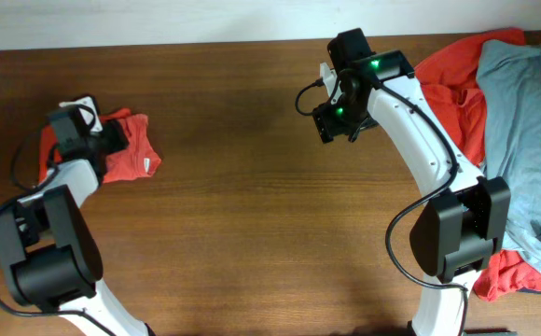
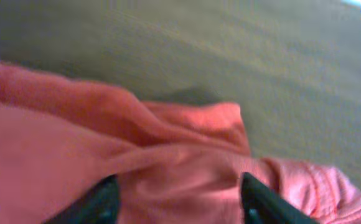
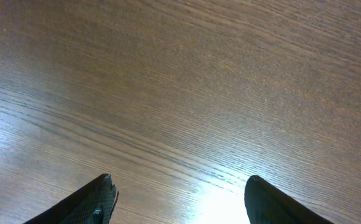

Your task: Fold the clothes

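A small bunched orange-red T-shirt point(image 1: 132, 149) lies at the table's left side. My left gripper point(image 1: 110, 138) sits over its left part. In the left wrist view this shirt point(image 2: 168, 143) fills the lower part of the frame, and the left gripper point(image 2: 177, 194) is open, its dark fingertips point(image 2: 261, 202) wide apart with cloth lying between and under them. My right gripper point(image 1: 332, 123) hovers over bare wood at the upper middle; in the right wrist view the right gripper point(image 3: 177, 186) is open and empty. More clothes are piled at the right: an orange-red shirt point(image 1: 452, 89) under a grey-blue shirt point(image 1: 522, 121).
Brown wooden table point(image 1: 252, 205) spans the view, with a white wall strip along the far edge. The right arm's base point(image 1: 469, 334) stands in front of the pile, and orange cloth point(image 1: 513, 275) shows beside it. The left arm's base point(image 1: 51, 252) is at the lower left.
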Robot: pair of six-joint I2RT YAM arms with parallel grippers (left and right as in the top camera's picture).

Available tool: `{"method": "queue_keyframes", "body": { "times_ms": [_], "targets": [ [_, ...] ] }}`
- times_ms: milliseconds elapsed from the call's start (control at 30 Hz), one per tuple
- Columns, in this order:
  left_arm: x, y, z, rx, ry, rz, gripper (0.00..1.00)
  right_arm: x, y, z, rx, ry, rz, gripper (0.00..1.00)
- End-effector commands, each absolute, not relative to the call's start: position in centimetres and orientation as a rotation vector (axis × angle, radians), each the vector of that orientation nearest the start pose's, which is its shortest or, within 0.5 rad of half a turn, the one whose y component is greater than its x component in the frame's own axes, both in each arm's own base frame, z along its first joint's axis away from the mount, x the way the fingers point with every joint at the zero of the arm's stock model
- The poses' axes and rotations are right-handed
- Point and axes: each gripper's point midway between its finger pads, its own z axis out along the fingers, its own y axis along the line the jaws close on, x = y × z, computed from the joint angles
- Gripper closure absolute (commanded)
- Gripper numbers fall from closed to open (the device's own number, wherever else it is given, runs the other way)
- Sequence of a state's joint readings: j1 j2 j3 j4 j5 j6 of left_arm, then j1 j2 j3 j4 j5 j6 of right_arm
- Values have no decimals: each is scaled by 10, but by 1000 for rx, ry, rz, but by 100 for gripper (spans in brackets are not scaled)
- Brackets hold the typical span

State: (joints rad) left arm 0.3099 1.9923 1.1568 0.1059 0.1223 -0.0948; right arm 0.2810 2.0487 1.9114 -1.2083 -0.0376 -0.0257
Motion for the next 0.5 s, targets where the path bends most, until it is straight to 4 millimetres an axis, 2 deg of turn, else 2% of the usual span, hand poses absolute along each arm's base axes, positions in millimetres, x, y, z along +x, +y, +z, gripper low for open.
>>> {"method": "queue_keyframes", "body": {
  "times_ms": [0, 67, 100, 200, 267, 333, 467],
  "targets": [
    [515, 158, 72, -445, 2226, -15, 26, 429, 128, 138, -435, 2880, 81, 28],
    [517, 159, 84, -431, 2238, -8, 6, 429, 128, 138, -435, 2880, 81, 28],
    [518, 159, 91, -408, 2243, 3, 1, 429, 128, 138, -435, 2880, 81, 28],
    [518, 161, 119, -382, 2237, 31, 1, 429, 127, 138, -434, 2881, 80, 28],
    [512, 174, 135, -417, 2219, 100, 1, 429, 127, 138, -434, 2880, 80, 27],
    [507, 192, 140, -465, 2202, 184, 1, 429, 127, 138, -434, 2880, 80, 27],
    [498, 220, 137, -534, 2187, 254, 2, 429, 127, 138, -434, 2881, 80, 27]
  ]
}}
